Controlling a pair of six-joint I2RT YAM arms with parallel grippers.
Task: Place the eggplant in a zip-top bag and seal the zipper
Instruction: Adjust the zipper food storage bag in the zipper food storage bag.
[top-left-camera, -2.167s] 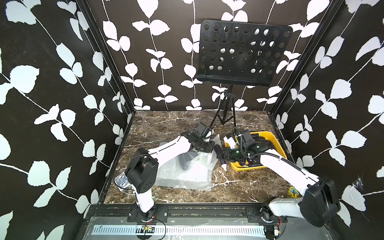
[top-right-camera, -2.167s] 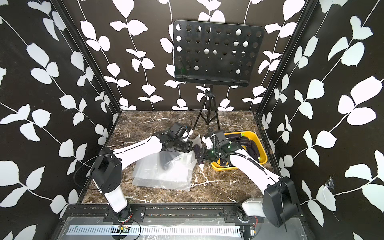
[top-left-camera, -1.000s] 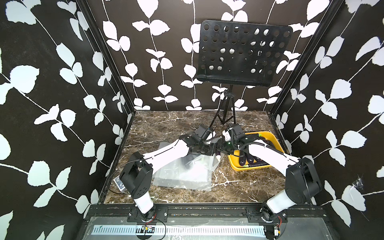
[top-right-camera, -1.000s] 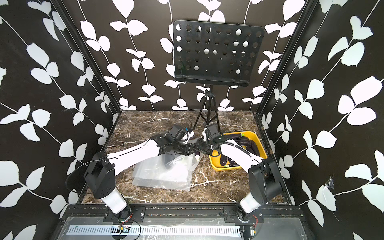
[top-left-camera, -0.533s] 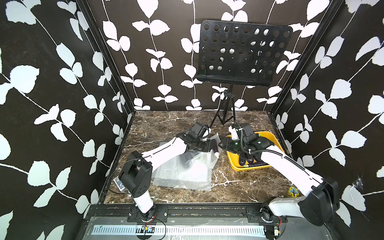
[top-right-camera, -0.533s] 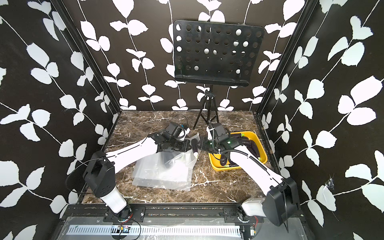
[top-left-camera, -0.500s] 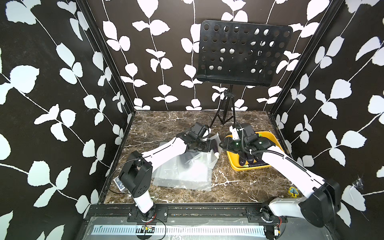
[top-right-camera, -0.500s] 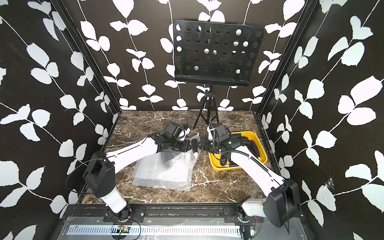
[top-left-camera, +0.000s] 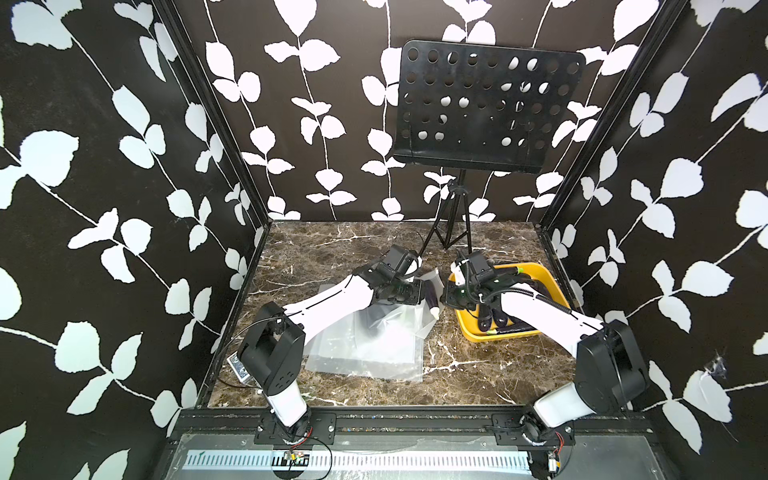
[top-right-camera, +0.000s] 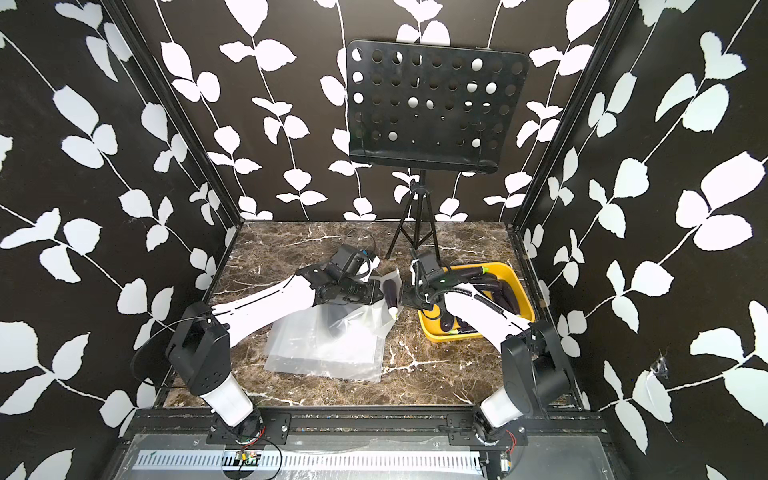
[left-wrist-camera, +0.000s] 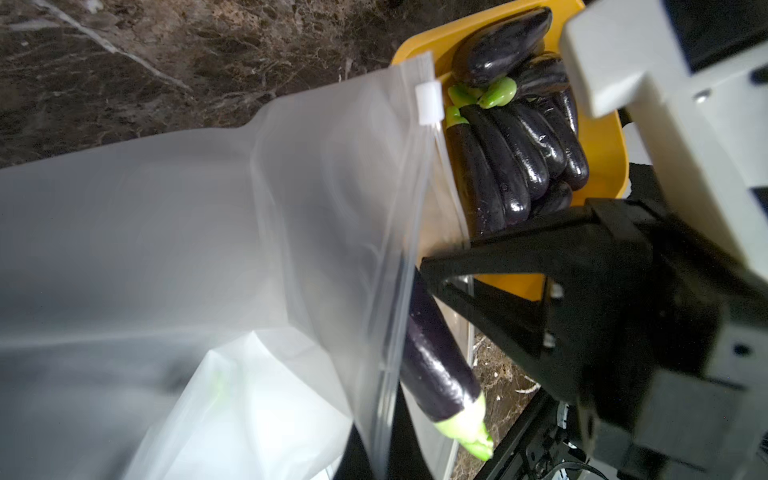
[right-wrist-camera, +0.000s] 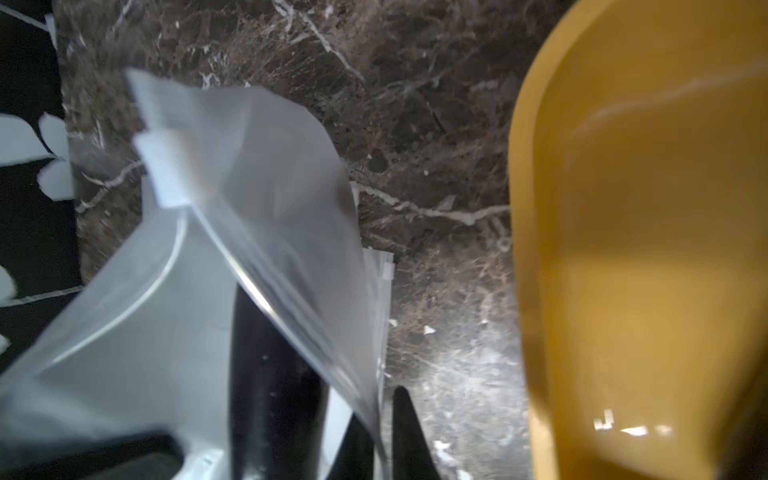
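Note:
A clear zip-top bag (top-left-camera: 374, 336) lies on the marble floor with its mouth raised toward the yellow tray. My left gripper (top-left-camera: 417, 293) is shut on one lip of the mouth (left-wrist-camera: 382, 449). My right gripper (top-left-camera: 445, 296) is shut on the opposite lip, with the film pinched between its black fingers (right-wrist-camera: 409, 432). A long purple eggplant (top-left-camera: 432, 296) sits in the open mouth between the two grippers. Its green stem end (left-wrist-camera: 469, 428) pokes out, and its body (right-wrist-camera: 274, 395) shows dark through the film. The white slider (left-wrist-camera: 429, 102) is at the far end of the zipper.
The yellow tray (top-left-camera: 505, 336), right of the bag, holds several more eggplants (left-wrist-camera: 515, 158). A black music stand (top-left-camera: 486, 112) on a tripod (top-left-camera: 453, 224) is at the back. Black leaf-patterned walls enclose the floor on three sides.
My right gripper has closed and now pinches the bag's lip by the tray. The eggplant that it carried earlier rests in the bag's mouth. The left gripper keeps its hold.

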